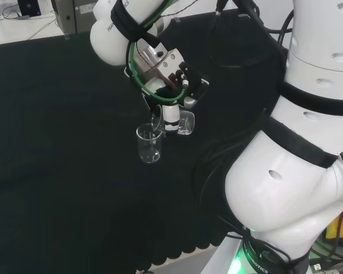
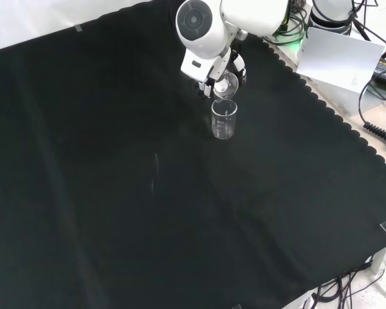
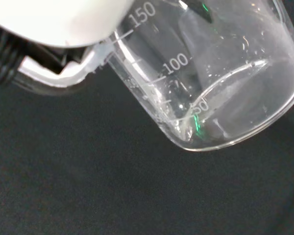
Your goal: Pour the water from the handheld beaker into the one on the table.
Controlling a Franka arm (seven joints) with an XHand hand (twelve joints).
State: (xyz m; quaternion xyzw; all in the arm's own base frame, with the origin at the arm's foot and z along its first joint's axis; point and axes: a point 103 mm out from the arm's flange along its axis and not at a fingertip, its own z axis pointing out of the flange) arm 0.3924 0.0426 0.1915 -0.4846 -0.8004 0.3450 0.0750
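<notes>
Hand (image 1: pixel 170 114) curled, tipped downward

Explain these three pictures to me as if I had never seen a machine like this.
This is one white robot arm at a bench under black cloth, with a fingered hand in place of a claw. One picture looks over the arm from behind, one looks down from the front, one sits at the wrist. A clear glass beaker stands upright on the cloth. The hand holds a second beaker, tilted over the standing one. The wrist view shows a little water in it.

Held beaker (image 3: pixel 220 83) mouth — cropped, hand-hidden
</notes>
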